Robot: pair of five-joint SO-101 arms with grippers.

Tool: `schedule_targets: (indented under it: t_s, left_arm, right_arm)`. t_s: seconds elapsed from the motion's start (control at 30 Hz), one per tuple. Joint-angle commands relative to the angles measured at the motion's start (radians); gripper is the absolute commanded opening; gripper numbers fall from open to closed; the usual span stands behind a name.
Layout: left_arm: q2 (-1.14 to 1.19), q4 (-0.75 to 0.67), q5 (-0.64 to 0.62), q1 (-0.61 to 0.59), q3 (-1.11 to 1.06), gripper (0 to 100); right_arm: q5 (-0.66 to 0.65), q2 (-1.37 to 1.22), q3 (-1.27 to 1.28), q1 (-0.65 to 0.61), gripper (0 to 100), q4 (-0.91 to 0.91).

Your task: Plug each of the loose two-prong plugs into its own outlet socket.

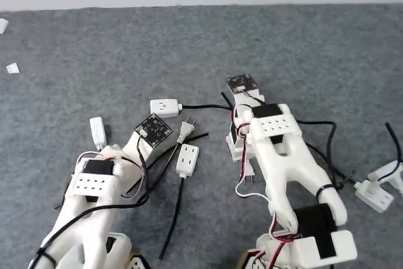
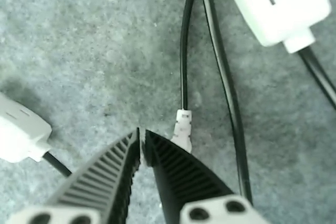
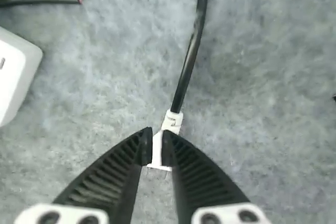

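My right gripper (image 3: 156, 148) is opening above a small white plastic plug (image 3: 169, 121) w/ black cable (image 3: 189, 56). Left gripper (image 2: 140, 136) is sitting closed, empty; second white plug (image 2: 182, 129) lying just beside, approx 3 o'clock from above.

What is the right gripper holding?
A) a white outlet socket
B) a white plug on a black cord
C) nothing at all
C: the right gripper is empty above the white plug, whose black cord leads away from it.
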State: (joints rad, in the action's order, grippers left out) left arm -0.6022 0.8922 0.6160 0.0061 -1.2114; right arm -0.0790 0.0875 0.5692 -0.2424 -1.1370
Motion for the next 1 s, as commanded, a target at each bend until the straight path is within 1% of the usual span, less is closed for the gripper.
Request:
schedule_targets:
  t_s: [0.0, 0.2, 0.43, 0.6, 0.73, 0.97]
  left_arm:
    - [-0.017, -0.021, -0.008, 0.002, 0.021, 1]
    - [-0.017, -0.021, -0.008, 0.002, 0.021, 1]
    - [-0.017, -0.021, -0.008, 0.002, 0.021, 1]
    - [-0.018, -0.02, -0.008, 0.002, 0.021, 1]
    - [-0.018, -0.02, -0.008, 0.002, 0.021, 1]
    - [-0.018, -0.02, -0.008, 0.002, 0.021, 1]
  right_arm:
    - [0.012, -0.004, -0.006, -0.012, 10.9, 0.022]
    - [0.012, -0.03, -0.005, -0.013, 12.1, 0.05]
    - [0.014, -0.142, -0.011, -0.008, 11.8, 0.091]
    - [0.029, -0.13, -0.009, -0.007, 11.4, 0.091]
    - [0.037, -0.124, -0.009, 0.016, 7.3, 0.091]
    - [0.04, -0.079, -0.006, 0.035, 10.8, 0.062]
